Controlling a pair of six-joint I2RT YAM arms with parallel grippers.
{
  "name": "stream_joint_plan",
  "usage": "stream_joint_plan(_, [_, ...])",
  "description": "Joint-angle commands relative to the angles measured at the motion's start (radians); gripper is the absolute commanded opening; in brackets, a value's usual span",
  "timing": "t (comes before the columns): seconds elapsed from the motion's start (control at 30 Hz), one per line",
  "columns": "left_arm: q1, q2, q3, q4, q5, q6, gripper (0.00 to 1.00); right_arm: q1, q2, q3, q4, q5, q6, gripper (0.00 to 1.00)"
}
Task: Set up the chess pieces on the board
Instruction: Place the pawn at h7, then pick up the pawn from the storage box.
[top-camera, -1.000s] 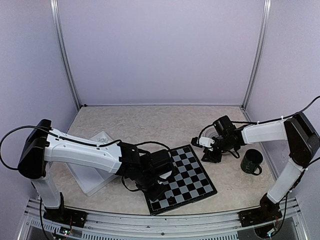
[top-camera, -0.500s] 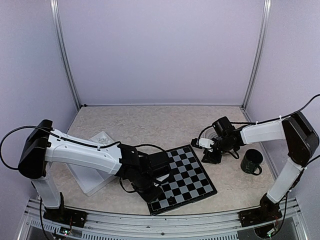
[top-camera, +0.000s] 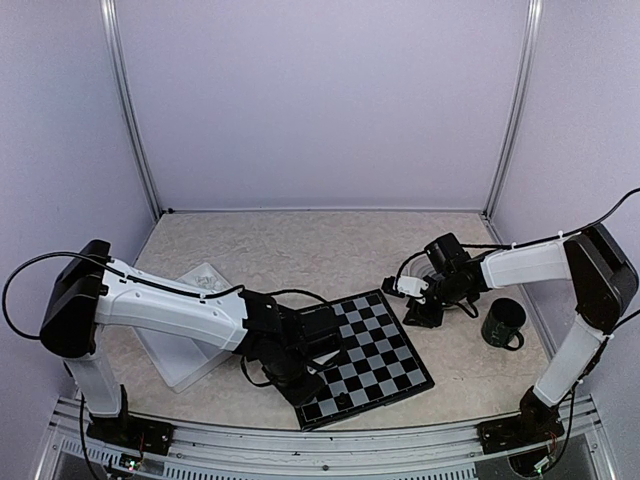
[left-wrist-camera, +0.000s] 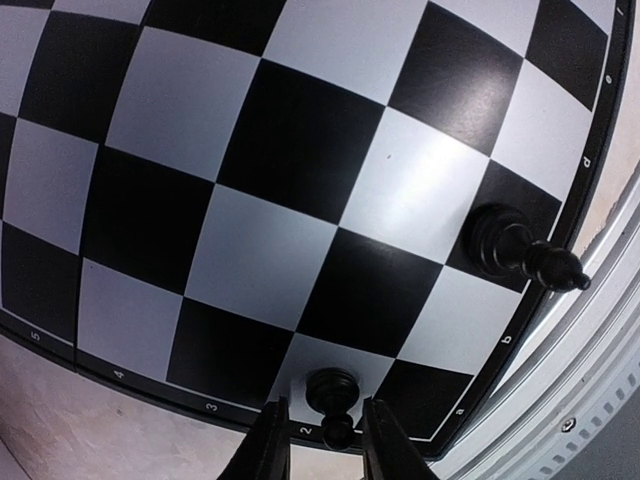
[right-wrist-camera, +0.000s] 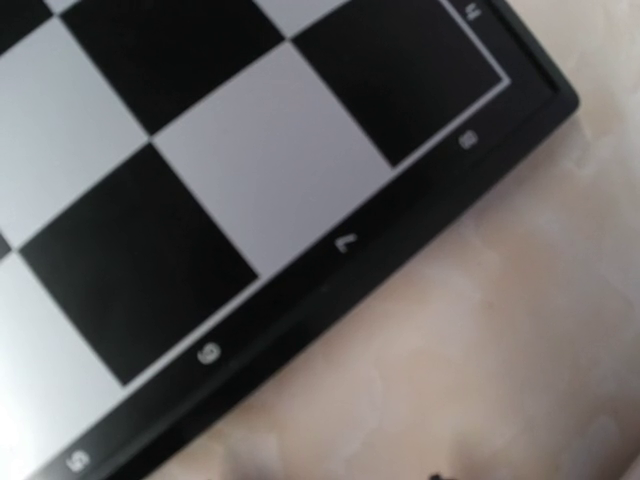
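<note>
board (top-camera: 372, 345): flat, checkered | small black piece (left-wrist-camera: 332, 393): upright, pale edge square | taller black piece (left-wrist-camera: 512, 250): dark edge square

The flat black-and-pale-grey chequered chessboard (right-wrist-camera: 250, 170) is lying on the mottled beige tabletop (right-wrist-camera: 480, 330), its numbered black edge (right-wrist-camera: 300, 275) running diagonally across the view.

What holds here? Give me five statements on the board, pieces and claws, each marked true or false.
1. Two black pieces are on the board. True.
2. The left claw has its fingers either side of one black piece at the board's edge. True.
3. The mug sits on the board. False: it stands on the table, right of the board.
4. White pieces line the board. False: none show on it.
5. The right claw hangs over the board's middle. False: it is at the board's right edge.
</note>
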Motion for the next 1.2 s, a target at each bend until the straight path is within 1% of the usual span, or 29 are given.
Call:
stream_joint_plan(0.0, [-0.006, -0.001, 0.013, -0.029, -0.01, 0.001, 0.3, 0.01, 0.007, -0.008, -0.005, -0.001, -0.001, 0.46])
stream_joint_plan(0.13, [-0.005, -0.04, 0.067, -0.105, -0.048, 0.017, 0.37, 0.01, 0.01, -0.007, -0.005, -0.003, 0.001, 0.46])
stream_joint_plan(0.2, [0.003, -0.09, 0.109, -0.155, -0.075, 0.026, 0.4, 0.01, 0.013, -0.005, -0.008, -0.004, 0.001, 0.46])
stream_joint_plan(0.27, [0.035, -0.149, 0.145, -0.195, -0.111, 0.027, 0.41, 0.01, 0.017, -0.003, -0.009, -0.006, 0.001, 0.46])
stream_joint_plan(0.33, [0.109, -0.21, 0.151, -0.212, -0.151, 0.01, 0.42, 0.011, 0.018, -0.002, -0.012, -0.006, 0.0, 0.46])
stream_joint_plan(0.4, [0.207, -0.281, 0.134, -0.222, -0.232, -0.024, 0.42, 0.01, 0.018, 0.0, -0.013, -0.004, 0.0, 0.46])
stream_joint_plan(0.47, [0.33, -0.325, 0.113, -0.272, -0.366, -0.107, 0.41, 0.012, 0.015, 0.002, -0.014, -0.005, 0.001, 0.46])
stream_joint_plan(0.53, [0.474, -0.352, 0.072, -0.309, -0.42, -0.168, 0.4, 0.012, 0.011, 0.0, -0.014, -0.002, 0.002, 0.46])
stream_joint_plan(0.6, [0.59, -0.388, 0.004, -0.263, -0.398, -0.157, 0.39, 0.012, 0.007, -0.002, -0.013, 0.001, -0.001, 0.46])
stream_joint_plan(0.73, [0.809, -0.487, -0.136, -0.122, -0.266, -0.084, 0.34, 0.014, 0.008, 0.0, -0.014, -0.001, -0.002, 0.46])
stream_joint_plan(0.87, [0.961, -0.482, -0.21, -0.055, -0.22, -0.026, 0.32, 0.014, 0.011, 0.0, -0.015, -0.002, -0.002, 0.46])
stream_joint_plan(0.93, [1.007, -0.461, -0.232, -0.015, -0.192, 0.002, 0.33, 0.015, 0.011, -0.001, -0.016, 0.0, -0.002, 0.46])
stream_joint_plan(1.03, [1.05, -0.421, -0.244, 0.044, -0.183, 0.026, 0.36, 0.015, 0.008, -0.001, -0.014, 0.003, -0.004, 0.46])
stream_joint_plan(1.17, [1.074, -0.364, -0.208, 0.083, -0.144, 0.036, 0.35, 0.015, 0.008, -0.003, -0.014, 0.005, -0.005, 0.46])
